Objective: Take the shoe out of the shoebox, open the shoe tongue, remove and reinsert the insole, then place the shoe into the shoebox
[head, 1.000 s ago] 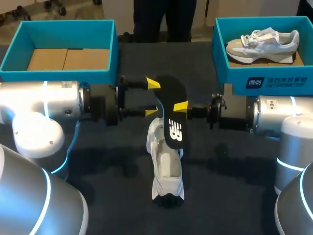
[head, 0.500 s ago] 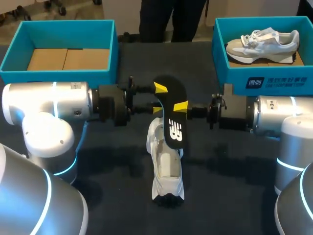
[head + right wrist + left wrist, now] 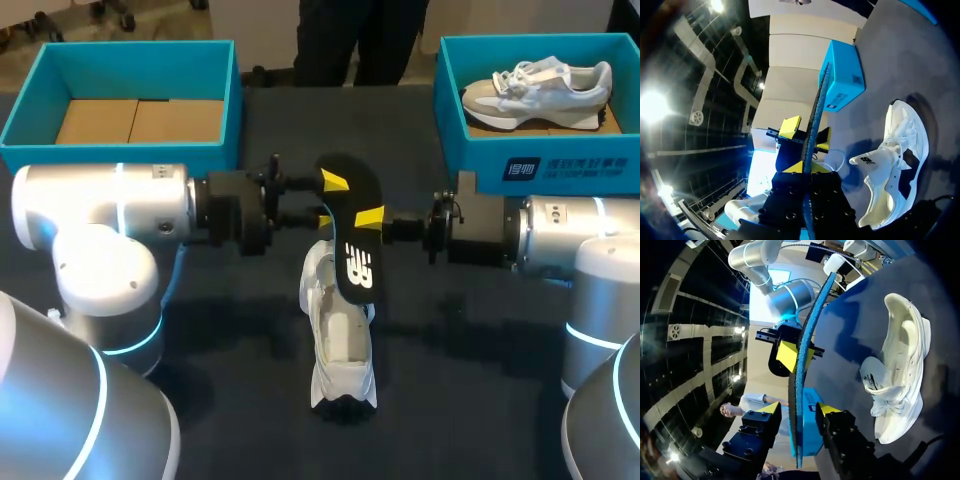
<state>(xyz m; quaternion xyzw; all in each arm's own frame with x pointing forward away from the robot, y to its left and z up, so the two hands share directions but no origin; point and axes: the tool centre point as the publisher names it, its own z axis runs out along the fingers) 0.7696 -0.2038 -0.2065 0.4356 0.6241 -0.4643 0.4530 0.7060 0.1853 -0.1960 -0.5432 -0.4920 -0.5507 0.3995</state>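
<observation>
A white shoe lies on the dark table, heel toward the front edge. Its black insole is held upright above the shoe's opening, and my right gripper is shut on its right edge. My left gripper has come in from the left and stands open, one yellow tip on each side of the insole's top part. In the left wrist view the insole runs edge-on between my own fingers with slim gaps, and the shoe lies beside it. In the right wrist view the insole rises from my right gripper.
An open teal shoebox with a cardboard floor stands at the back left. A second teal shoebox at the back right holds another pale shoe. Both arms are held level well above the table's middle.
My left arm has moved right toward the insole and its fingers have narrowed around it. The right gripper, insole and shoe have stayed put.
</observation>
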